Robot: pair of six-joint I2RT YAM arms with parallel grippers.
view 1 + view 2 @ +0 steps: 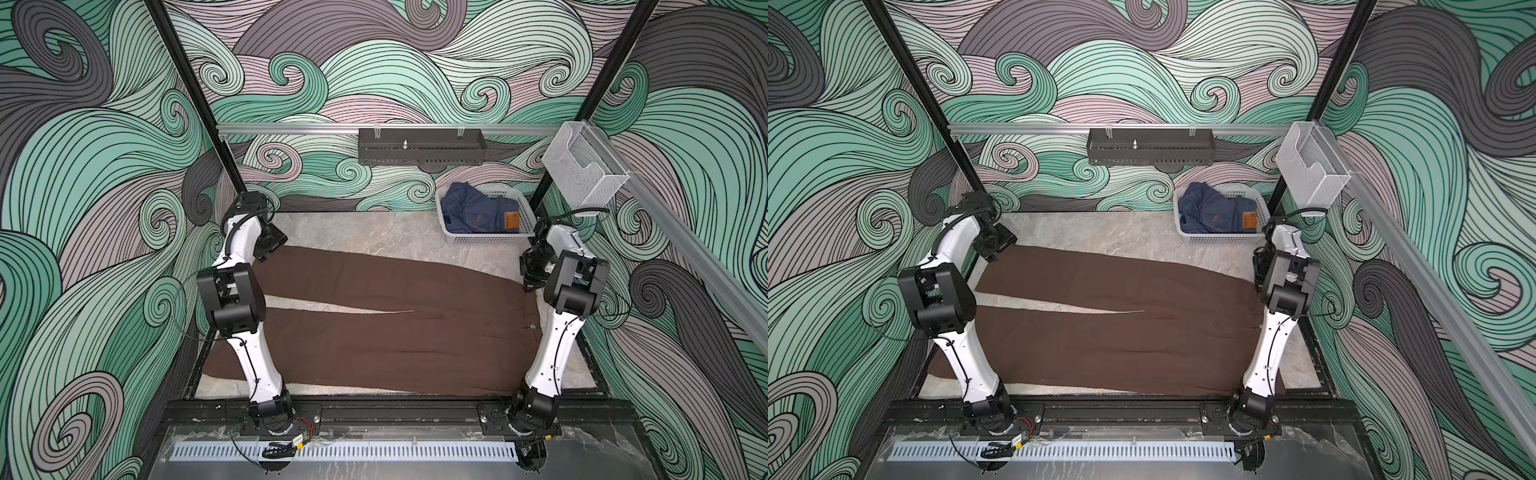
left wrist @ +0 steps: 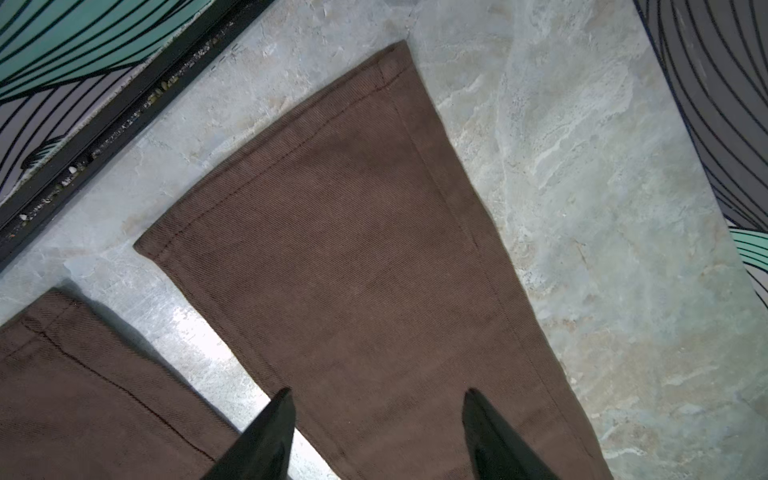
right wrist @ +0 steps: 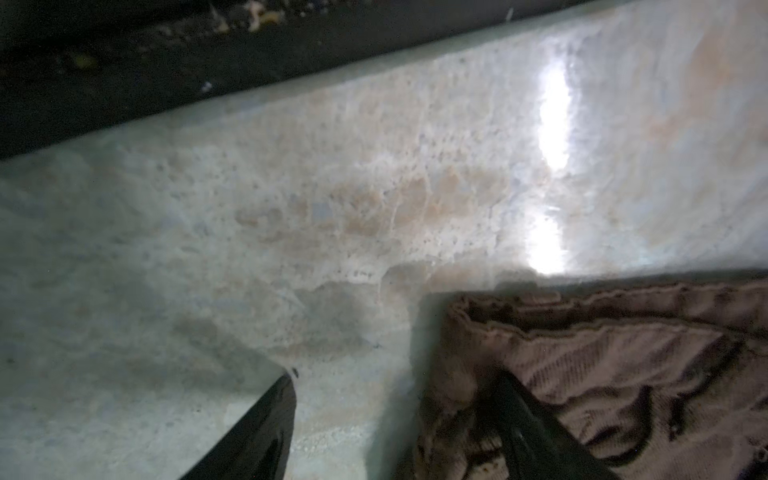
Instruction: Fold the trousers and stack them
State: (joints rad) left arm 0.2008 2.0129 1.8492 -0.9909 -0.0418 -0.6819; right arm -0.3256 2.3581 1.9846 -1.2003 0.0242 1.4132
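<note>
The dark brown trousers (image 1: 374, 332) (image 1: 1100, 332) lie flat across the table in both top views, with the legs to the left and the waist to the right. My left gripper (image 1: 261, 254) (image 1: 990, 249) (image 2: 378, 392) hovers open over the far leg (image 2: 353, 249) near its hem, holding nothing. My right gripper (image 1: 530, 282) (image 1: 1258, 282) (image 3: 397, 378) is low at the far corner of the waistband (image 3: 623, 365). It is open, with one finger over the bare table and the other over the fabric edge.
A white basket (image 1: 486, 237) (image 1: 1221, 239) with blue jeans (image 1: 478, 208) stands at the back right. A grey tray (image 1: 419, 151) hangs on the back rail and a wire holder (image 1: 582, 174) on the right post. Black frame rails border the marble table (image 1: 374, 237).
</note>
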